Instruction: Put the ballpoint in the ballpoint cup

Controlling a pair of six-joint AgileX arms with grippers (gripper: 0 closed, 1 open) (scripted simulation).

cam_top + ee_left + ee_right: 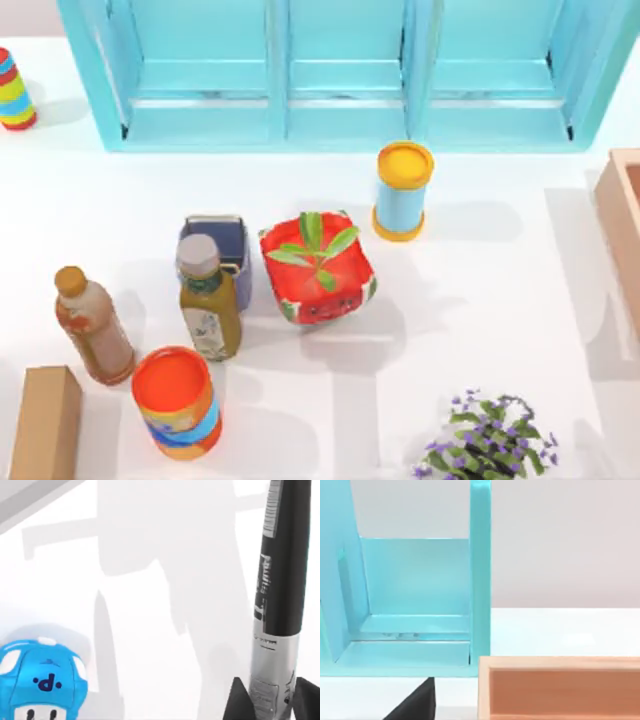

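- White desk (480,300) carries the items; a turquoise shelf unit (340,70) stands along its far edge.
- Ballpoint cup (222,245): left of centre, just beside the red watermelon-patterned plant pot (318,270), behind a green bottle (208,300).
- Ballpoint (280,580): black barrel with silver section, pinched between the dark fingers (239,700) of the left hand (272,702), above the desk.
- Blue mushroom figure (42,680) stands on the desk near the ballpoint.
- Right hand (415,705): finger state cannot be determined; it faces the shelf unit and a wooden box (560,685).
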